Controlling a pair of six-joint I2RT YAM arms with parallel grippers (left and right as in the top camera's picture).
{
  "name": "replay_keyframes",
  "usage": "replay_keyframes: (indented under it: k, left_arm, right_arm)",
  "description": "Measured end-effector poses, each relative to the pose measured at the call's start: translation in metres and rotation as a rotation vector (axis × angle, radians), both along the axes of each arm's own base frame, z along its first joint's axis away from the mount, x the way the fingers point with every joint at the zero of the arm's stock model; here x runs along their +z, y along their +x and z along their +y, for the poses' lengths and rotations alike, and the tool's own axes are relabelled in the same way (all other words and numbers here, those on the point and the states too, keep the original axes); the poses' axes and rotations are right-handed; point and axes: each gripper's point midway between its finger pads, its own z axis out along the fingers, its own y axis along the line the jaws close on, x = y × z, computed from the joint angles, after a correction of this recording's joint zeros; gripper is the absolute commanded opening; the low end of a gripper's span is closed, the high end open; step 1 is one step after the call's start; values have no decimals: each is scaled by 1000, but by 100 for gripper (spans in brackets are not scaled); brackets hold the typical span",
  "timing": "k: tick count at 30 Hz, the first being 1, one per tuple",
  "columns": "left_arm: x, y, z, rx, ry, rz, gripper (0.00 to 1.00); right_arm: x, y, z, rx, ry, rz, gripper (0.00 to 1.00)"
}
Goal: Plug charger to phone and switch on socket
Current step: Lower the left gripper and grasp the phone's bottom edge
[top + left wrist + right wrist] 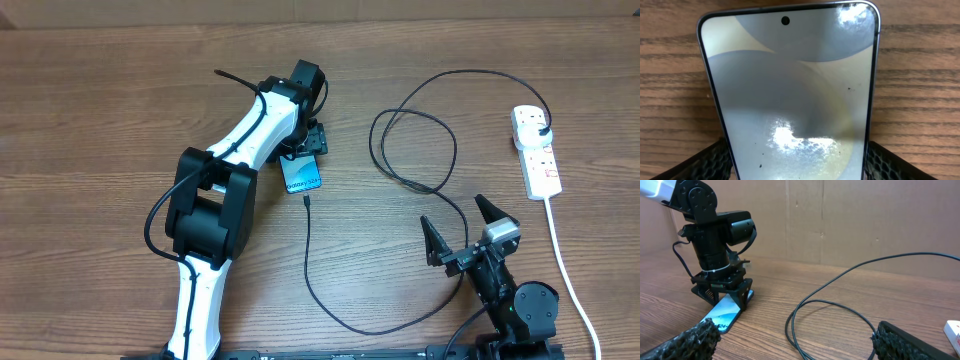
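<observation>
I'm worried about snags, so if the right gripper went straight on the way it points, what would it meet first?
Probably the charger cable, whose loop lies on the table just ahead of the right gripper. Beyond it only the cardboard wall shows, though depth is unclear.

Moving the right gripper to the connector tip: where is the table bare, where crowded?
Bare: tabletop left of the left arm, and between the charger's tip-end run and the right gripper. Crowded: left gripper over the phone; cable loops near the socket.
</observation>
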Motion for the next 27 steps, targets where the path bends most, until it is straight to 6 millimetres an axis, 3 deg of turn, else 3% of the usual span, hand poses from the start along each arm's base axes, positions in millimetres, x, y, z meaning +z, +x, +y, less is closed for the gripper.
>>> replay_keyframes:
  k: [27]
  left_arm:
    - [1, -1, 0, 8, -7, 7, 59]
  right_arm:
    - [0, 0, 0, 0, 0, 0, 100]
